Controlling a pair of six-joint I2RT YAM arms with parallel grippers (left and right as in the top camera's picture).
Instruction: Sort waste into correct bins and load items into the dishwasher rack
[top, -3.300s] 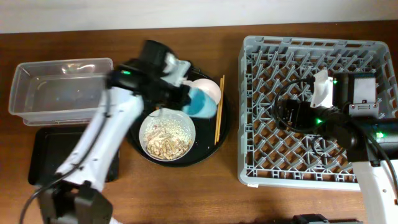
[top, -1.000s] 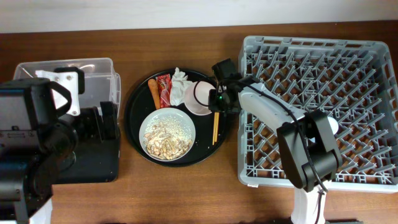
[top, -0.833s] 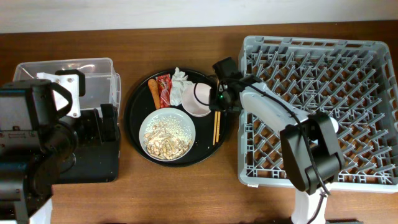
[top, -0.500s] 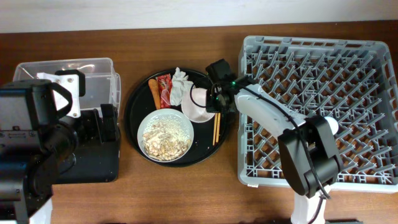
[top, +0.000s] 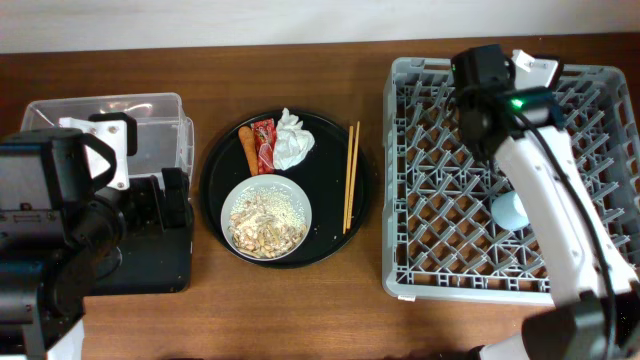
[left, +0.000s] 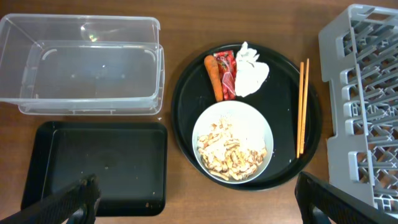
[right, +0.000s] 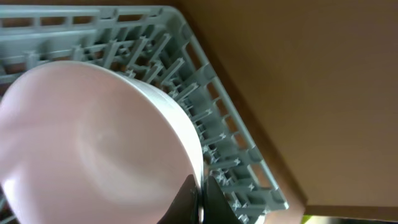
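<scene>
1. The right gripper (right: 198, 200) holds the small bowl (right: 93, 149). Its jaws are narrow, and they pinch the thin rim between them.
2. From these jaws the bowl goes up and to the left, tilted, over a corner of the rack (right: 217, 118). I cannot tell if it touches the pegs.
3. In the overhead view the cup (top: 508, 211) lies inside the rack, well apart from the right jaws.
4. The left gripper (left: 196, 183) hangs above the table with jaws wide and nothing between them.
5. To the right of the two left fingers, lower down, stands the wide bowl (left: 232, 149) with the scraps (left: 229, 157), on the round tray (left: 185, 118).
6. Beyond this bowl lie the carrot stick (left: 214, 77), the wrapper (left: 227, 76) and the tissue (left: 250, 70), side by side and touching.
7. The chopsticks (left: 303, 106) lie together on the round tray, toward the right finger.
8. The black tray (left: 93, 165) is just beside the left finger, and the tub (left: 81, 65) is beyond it.
</scene>
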